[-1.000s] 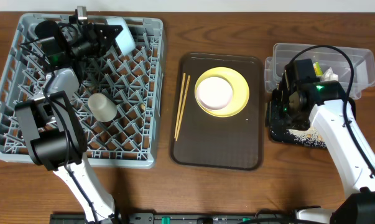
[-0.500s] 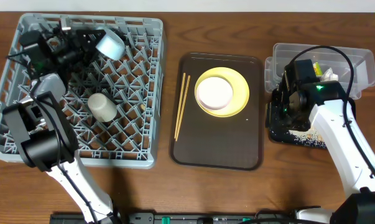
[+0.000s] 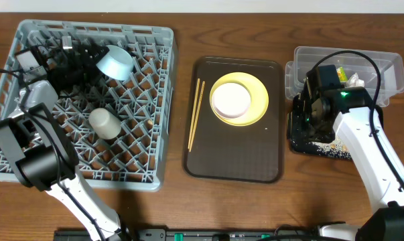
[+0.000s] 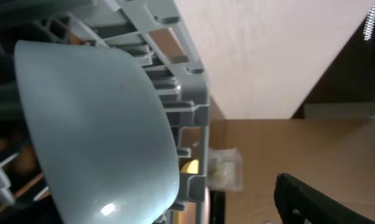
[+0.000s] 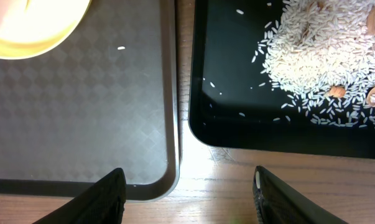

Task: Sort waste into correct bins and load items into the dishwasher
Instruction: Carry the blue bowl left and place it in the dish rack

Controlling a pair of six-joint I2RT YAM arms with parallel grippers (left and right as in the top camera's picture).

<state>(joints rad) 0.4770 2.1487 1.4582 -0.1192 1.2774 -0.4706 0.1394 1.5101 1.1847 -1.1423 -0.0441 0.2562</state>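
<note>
A: Left side first. What's in the rack?
B: Large square grey plastic dish rack (image 3: 141,29) fills the left of the table. Small white cup (image 3: 102,124) sits among the pegs near the middle. Light blue bowl (image 3: 116,61) is tilted in the far rows.
A: Left gripper?
B: Left gripper (image 3: 86,59) is inside the rack, just left of the bowl. In the wrist view one dark finger (image 4: 324,202) stands far off to the side, clear of the bowl. The other finger is hidden. Jaws read as apart, nothing clamped.
A: Centre?
B: Dark brown rectangular serving tray (image 3: 235,161). Thin wooden chopsticks (image 3: 195,114) lie side by side along its left edge. Round yellow plate (image 3: 260,100) is on the far right part, with a white bowl (image 3: 231,99) sitting on it.
A: Right side?
B: Right gripper (image 5: 188,180) hovers over the gap between the serving tray and a shallow black rectangular tray (image 5: 237,93). Fingers are spread with nothing between them, bare wood below. Pale rice-like crumbs (image 5: 324,62) are heaped in the black tray with a few brownish bits mixed in. One stray grain (image 5: 120,47) lies on the serving tray.
A: And the tub?
B: Clear plastic rectangular tub (image 3: 382,63) is just behind the black tray; touching or not, can't tell. A small yellow-green wrapper (image 3: 353,75) lies inside, with something white beside it, too small to name.
</note>
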